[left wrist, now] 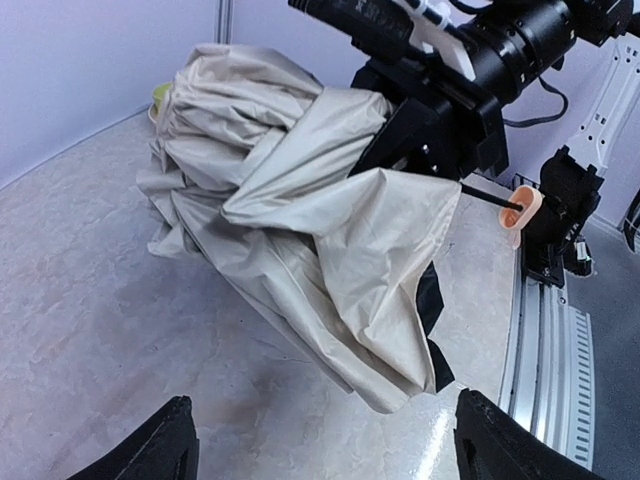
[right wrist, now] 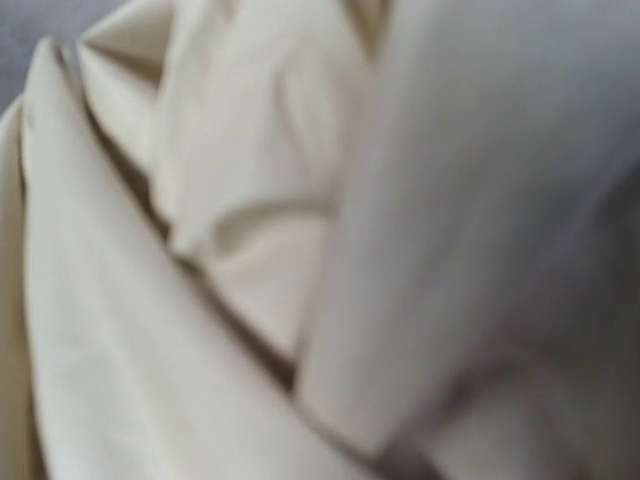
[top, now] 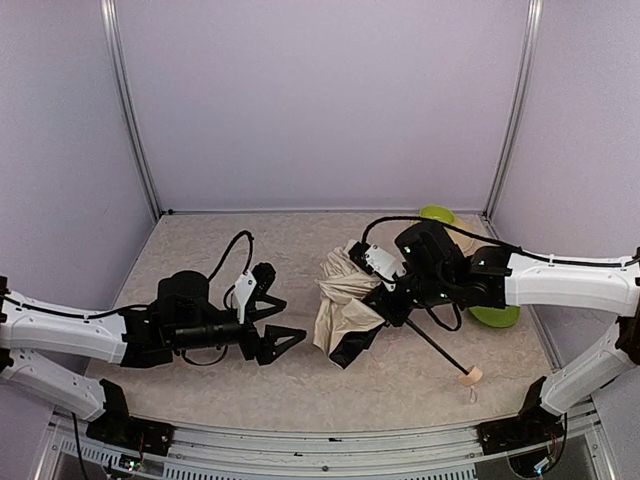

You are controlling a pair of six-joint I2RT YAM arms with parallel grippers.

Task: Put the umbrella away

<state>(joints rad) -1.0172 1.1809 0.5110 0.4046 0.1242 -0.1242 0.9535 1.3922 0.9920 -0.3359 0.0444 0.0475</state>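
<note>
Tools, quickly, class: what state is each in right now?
Left tool: open, empty.
Right tool: nearly closed, gripping the umbrella fabric.

Top camera looks down; both wrist cameras face the umbrella (left wrist: 300,230).

Right claw (top: 384,302) against crumpled umbrella (top: 338,300); left claw (top: 277,320) spread, apart.

No writing, label, brand mark or number can be read anywhere (the right wrist view is filled by blurred folds of the umbrella (right wrist: 250,250)).
</note>
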